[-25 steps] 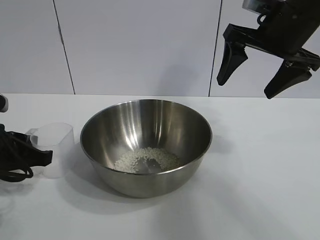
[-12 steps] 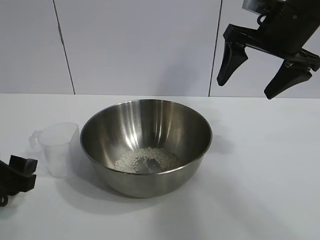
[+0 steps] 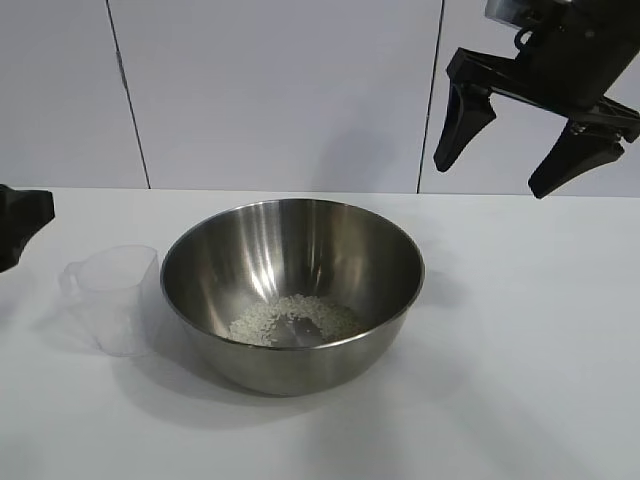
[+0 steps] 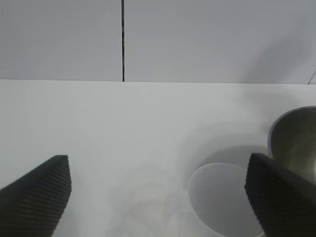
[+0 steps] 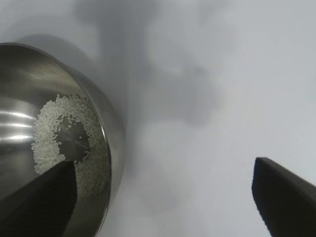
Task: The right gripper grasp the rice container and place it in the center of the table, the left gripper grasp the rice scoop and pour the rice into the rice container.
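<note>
shiny silver rice container [image 3: 292, 290], white rice [image 3: 290, 320], clear rice scoop [image 3: 112, 298], white table [image 3: 520, 340]

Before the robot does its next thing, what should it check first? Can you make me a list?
1. Rice is in the rice container: ok, a small ring of grains lies at the bottom.
2. Rice scoop is set down upright on the table, beside the container: ok.
3. Scoop is empty: ok, no grains show through it in the exterior view.
4. Left tool has let go: ok, its fingers are spread wide, with the scoop standing free.
5. Right tool is out of the way: ok, it hangs open high above the table.
6. Spilled grains on the table: ok, none in sight.
</note>
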Tool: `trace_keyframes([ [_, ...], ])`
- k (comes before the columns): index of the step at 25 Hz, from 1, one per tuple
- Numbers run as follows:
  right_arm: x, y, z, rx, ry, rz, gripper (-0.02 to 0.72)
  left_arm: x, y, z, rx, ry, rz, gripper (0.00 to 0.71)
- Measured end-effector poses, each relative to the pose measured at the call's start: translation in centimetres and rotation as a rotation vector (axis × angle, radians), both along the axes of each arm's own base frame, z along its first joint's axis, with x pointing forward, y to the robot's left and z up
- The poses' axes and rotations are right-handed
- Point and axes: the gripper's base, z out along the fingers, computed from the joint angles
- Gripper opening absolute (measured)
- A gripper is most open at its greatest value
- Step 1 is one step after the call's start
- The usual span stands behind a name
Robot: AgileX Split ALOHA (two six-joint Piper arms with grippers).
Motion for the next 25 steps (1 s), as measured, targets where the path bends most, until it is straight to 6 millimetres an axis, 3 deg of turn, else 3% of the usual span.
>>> trace_keyframes([
  [6,0.0,0.0,0.0,0.0,0.0,0.0,0.661,-0.6,-0.4,2.4,-0.025,0.166,-0.042,0.693],
  [9,0.0,0.0,0.0,0.0,0.0,-0.001,0.661,0.2,-1.4,5.1,-0.027,0.299,-0.09,0.693],
  [14,0.0,0.1,0.0,0.011,0.002,-0.007,0.661,2.9,-3.4,11.3,0.006,0.507,-0.18,0.693],
  [17,0.0,0.3,0.1,0.036,0.006,-0.014,0.661,4.9,-4.2,13.5,0.052,0.602,-0.206,0.693],
  [20,-0.1,0.4,0.1,0.059,0.014,-0.012,0.661,7.4,-3.9,14.5,0.057,0.695,-0.182,0.693],
  [25,-0.2,0.9,0.3,0.115,0.028,0.006,0.661,10.9,-2.1,14.4,0.001,0.813,-0.132,0.694],
])
